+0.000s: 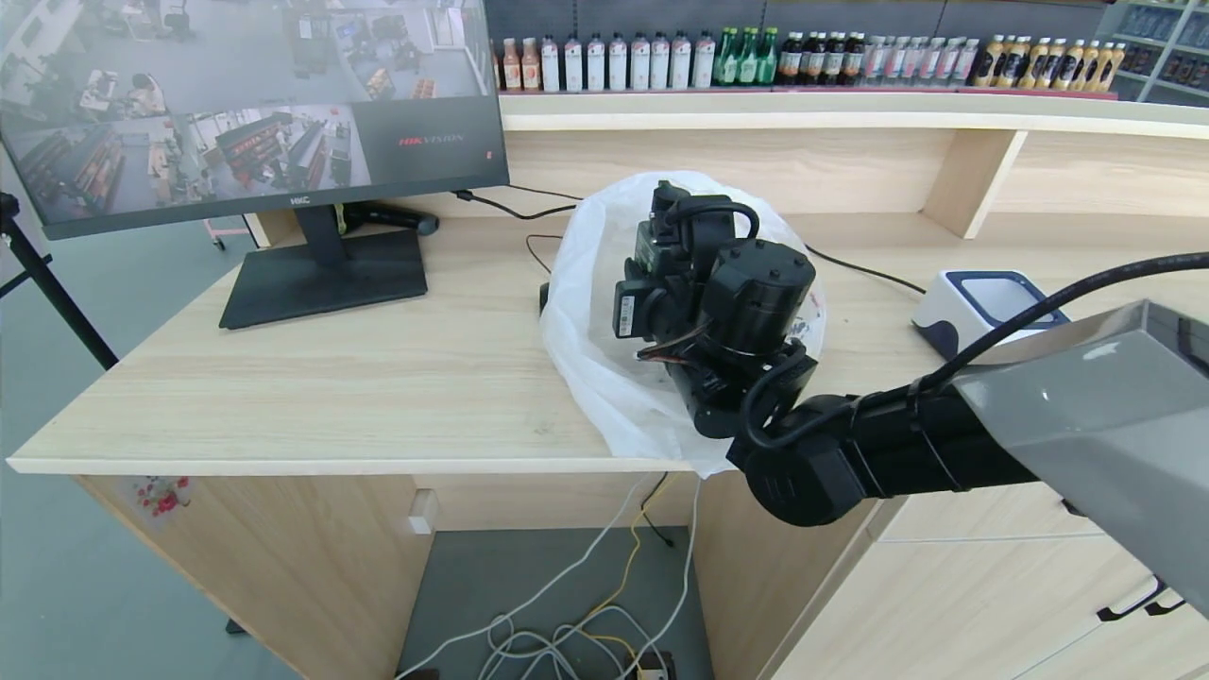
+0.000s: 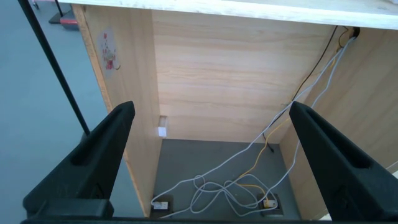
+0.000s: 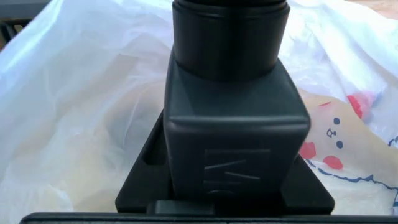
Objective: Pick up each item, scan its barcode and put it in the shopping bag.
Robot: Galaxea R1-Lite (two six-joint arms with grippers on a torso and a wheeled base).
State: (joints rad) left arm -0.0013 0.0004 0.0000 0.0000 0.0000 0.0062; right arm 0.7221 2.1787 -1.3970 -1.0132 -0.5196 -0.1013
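Bottle [image 3: 230, 124] pinched by R gripper [image 3: 227, 183] inside bag [image 3: 81, 93]; L gripper [image 2: 211, 112] wide.

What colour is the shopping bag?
The bag is translucent white plastic. It shows best in the head view.

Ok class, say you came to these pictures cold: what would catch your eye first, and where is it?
First, the right arm, stretched over the wooden counter with its end inside the white shopping bag at the counter's middle. Next, a dark square bottle with a black cap, the bag's plastic all round it, and the big monitor on the counter's left.
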